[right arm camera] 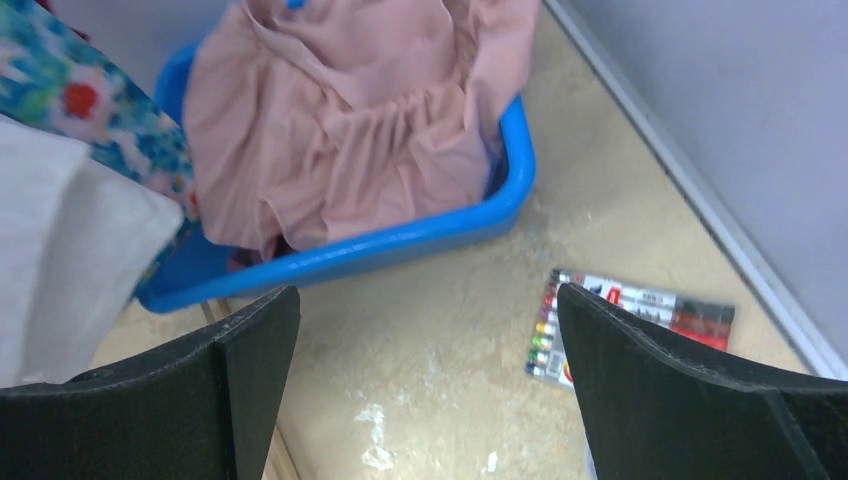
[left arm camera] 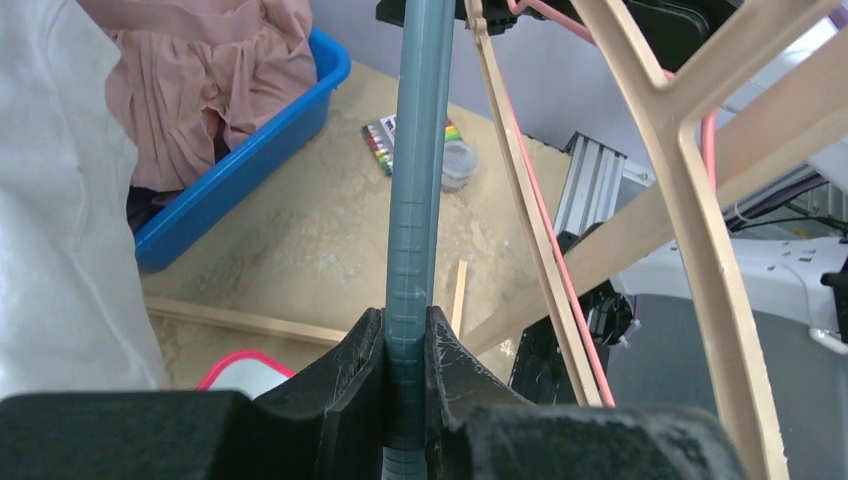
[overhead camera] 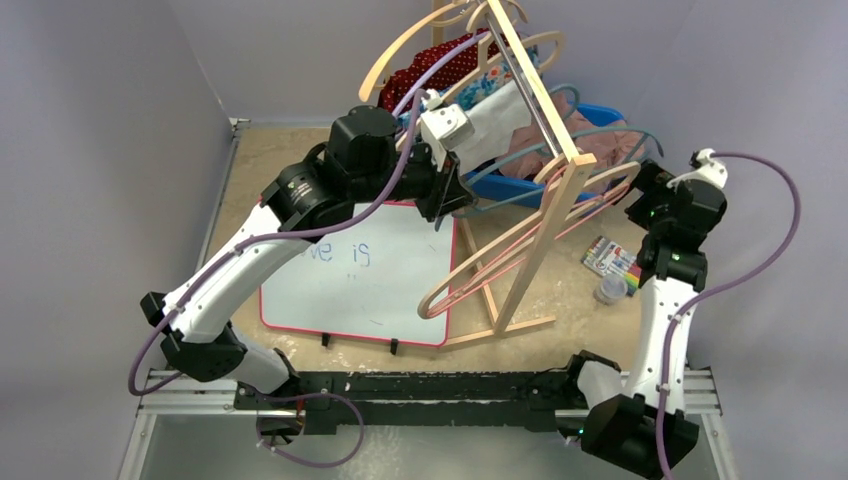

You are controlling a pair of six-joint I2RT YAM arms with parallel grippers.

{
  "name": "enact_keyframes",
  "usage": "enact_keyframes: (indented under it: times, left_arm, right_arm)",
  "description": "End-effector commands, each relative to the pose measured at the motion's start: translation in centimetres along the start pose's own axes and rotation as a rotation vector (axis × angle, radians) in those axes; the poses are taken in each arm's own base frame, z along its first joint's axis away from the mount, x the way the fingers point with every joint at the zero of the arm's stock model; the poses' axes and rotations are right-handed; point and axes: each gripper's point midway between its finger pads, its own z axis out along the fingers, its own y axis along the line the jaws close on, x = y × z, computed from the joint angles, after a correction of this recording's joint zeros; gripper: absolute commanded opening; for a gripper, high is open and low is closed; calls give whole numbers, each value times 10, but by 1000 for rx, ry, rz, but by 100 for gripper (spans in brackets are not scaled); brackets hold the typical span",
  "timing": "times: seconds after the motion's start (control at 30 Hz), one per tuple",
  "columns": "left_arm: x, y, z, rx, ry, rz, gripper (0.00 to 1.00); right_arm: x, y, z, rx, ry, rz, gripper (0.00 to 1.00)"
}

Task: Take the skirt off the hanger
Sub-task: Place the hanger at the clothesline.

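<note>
Skirt [overhead camera: 505, 115], white, hangs on the rack [overhead camera: 540, 245] behind a teal hanger [left arm camera: 420, 150]. Left gripper [left arm camera: 405, 335] is clamped on the hanger bar. Right gripper [right arm camera: 430, 345] has fingers wide apart near the blue bin [right arm camera: 400, 243]. Best approach: left steadies the skirt's hanger, right pinches the skirt's edge and pulls it clear.

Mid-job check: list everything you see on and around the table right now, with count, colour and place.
rack: one, pale wood, standing mid-table
teal hanger: one, grey-teal, on the rack
wooden hangers: several, pale wood, on the rack
white garment: one, white, hanging at the rack
red dotted garment: one, red, far end of the rack
floral garment: one, blue floral, behind the white one
bin: one, blue, far right
pink garment: one, dusty pink, piled in the bin
whiteboard: one, white with pink edge, flat, left of the rack
marker pack: one, multicolour, right of the rack
small jar: one, clear, beside the markers
left pincer: shut on the teal hanger
right pincer: open, empty, near the bin
</note>
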Motion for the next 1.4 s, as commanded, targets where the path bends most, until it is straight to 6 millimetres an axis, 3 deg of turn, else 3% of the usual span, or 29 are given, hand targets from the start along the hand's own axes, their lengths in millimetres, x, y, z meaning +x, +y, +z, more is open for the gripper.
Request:
enact_keyframes:
  times: [0.0,0.1,0.33,0.43,0.5,0.7,0.93,1.13,1.27,1.37]
  left_arm:
    - [-43,-8,-5,17,-122,-17,0]
    - [-46,-12,-5,31,-138,-54,0]
    - [-51,-18,-12,41,-156,-104,0]
    - [-50,-19,-19,28,-151,-131,0]
    - [-48,-30,-24,83,-155,-127,0]
    - [-58,-46,-37,152,-220,-165,0]
    - [-50,-49,-36,166,-188,-229,0]
    - [-46,-52,-39,180,-186,-230,0]
    - [-42,-52,-43,175,-181,-215,0]
    - [-34,-48,-40,156,-152,-224,0]
  right_arm:
    - [-55,21,-23,-41,-145,-54,99]
    - [-74,37,-36,-96,-191,-53,99]
    - [-96,48,-59,-111,-251,-78,99]
    - [-109,56,-77,-139,-319,-92,99]
    - [-117,63,-91,-166,-370,-102,99]
    - [-128,78,-109,-230,-425,-116,99]
    - [-145,87,-129,-248,-478,-130,99]
    - [-164,84,-139,-197,-530,-154,99]
    - [-171,71,-138,-111,-538,-150,99]
    - [-169,47,-134,11,-540,-136,99]
